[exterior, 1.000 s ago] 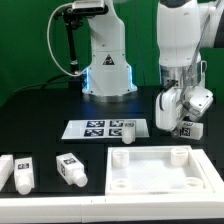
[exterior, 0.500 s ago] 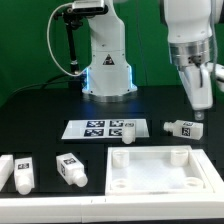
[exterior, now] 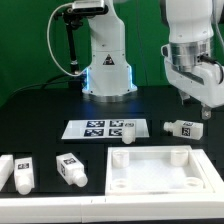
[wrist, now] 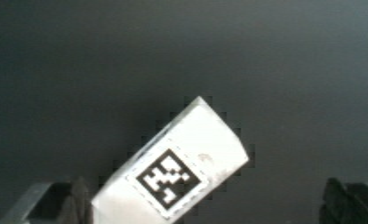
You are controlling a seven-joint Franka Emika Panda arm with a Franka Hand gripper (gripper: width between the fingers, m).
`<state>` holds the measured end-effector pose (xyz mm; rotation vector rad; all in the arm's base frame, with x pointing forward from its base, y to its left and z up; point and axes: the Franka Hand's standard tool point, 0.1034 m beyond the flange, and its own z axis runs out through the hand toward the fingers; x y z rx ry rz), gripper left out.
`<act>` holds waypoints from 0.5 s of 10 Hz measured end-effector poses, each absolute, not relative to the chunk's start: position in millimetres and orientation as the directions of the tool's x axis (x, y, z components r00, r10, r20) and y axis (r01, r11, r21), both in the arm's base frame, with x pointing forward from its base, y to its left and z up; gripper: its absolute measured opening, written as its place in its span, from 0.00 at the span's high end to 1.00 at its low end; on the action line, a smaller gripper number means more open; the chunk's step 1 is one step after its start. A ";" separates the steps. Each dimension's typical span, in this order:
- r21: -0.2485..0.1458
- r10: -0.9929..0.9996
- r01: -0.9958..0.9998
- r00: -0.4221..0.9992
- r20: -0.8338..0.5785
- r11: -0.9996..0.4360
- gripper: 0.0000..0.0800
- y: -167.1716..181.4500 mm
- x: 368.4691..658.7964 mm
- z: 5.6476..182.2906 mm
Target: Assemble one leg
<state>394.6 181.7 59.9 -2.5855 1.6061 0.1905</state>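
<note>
Fingers (wrist: 53,200) of your gripper (exterior: 200,103) are wide apart and hold nothing; the leg (exterior: 181,127) lies on the table (exterior: 40,115) just below, and it looks untouched.

The leg (exterior: 181,127) and the big tray (exterior: 150,152) look like smooth white plastic, the leg's tag (wrist: 163,180) a matt black-and-white print. The table (exterior: 40,120) is matt black; the arm's shell (exterior: 190,30) is glossy white.

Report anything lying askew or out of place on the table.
One leg lies on its side, alone at the exterior view's right, just beyond the tray piece. In the wrist view it sits diagonal to the open gripper. Nothing looks spilled or broken.
</note>
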 end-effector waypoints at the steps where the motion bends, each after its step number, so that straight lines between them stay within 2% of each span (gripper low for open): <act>1: -0.037 -0.807 -0.819 0.571 -0.151 -0.573 0.19 183.8 400.8 64.0; 2: -0.044 -0.669 -0.679 0.731 -0.134 -0.733 0.19 195.3 410.3 72.7; 3: -0.059 -0.565 -0.574 0.817 -0.119 -0.817 0.19 198.5 413.1 73.7; 5: -0.067 -0.477 -0.485 0.872 -0.112 -0.872 0.19 195.0 412.6 72.6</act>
